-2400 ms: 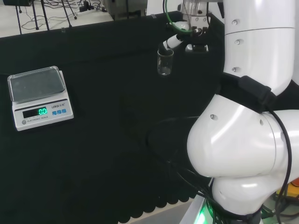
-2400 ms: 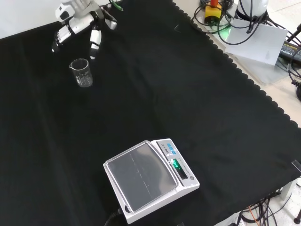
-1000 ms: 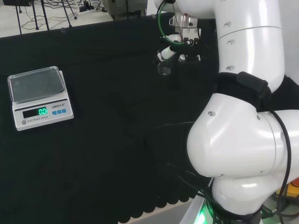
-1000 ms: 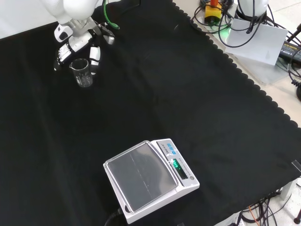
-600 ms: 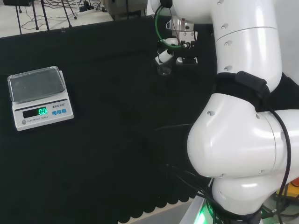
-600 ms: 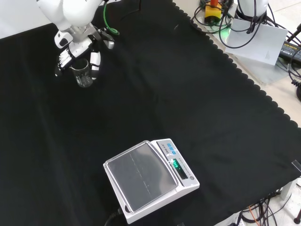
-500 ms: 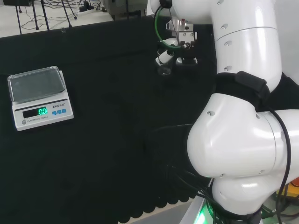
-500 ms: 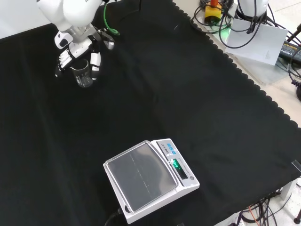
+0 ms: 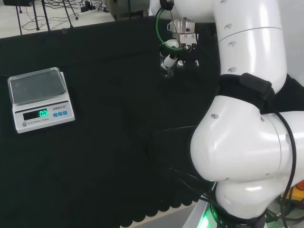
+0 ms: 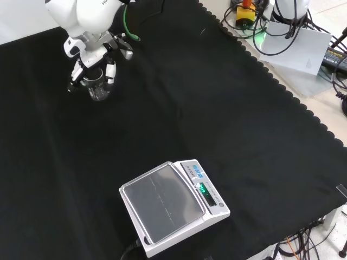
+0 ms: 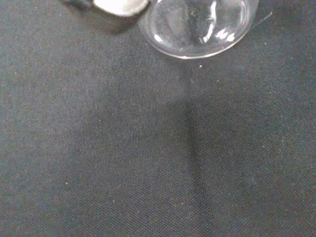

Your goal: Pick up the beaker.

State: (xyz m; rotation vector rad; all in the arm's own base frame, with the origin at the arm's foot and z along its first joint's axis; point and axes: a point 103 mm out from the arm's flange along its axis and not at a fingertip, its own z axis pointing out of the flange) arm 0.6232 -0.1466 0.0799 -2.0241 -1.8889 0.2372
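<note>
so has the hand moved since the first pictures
Yes. In the front view the hand has come down toward the scale and now brackets the beaker, which stands where it was.

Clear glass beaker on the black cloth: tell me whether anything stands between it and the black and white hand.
Nothing visible does. In the front view the black and white hand is right at the clear glass beaker, fingers on both sides of it. The white scale stands far off, nearer the camera.
</note>
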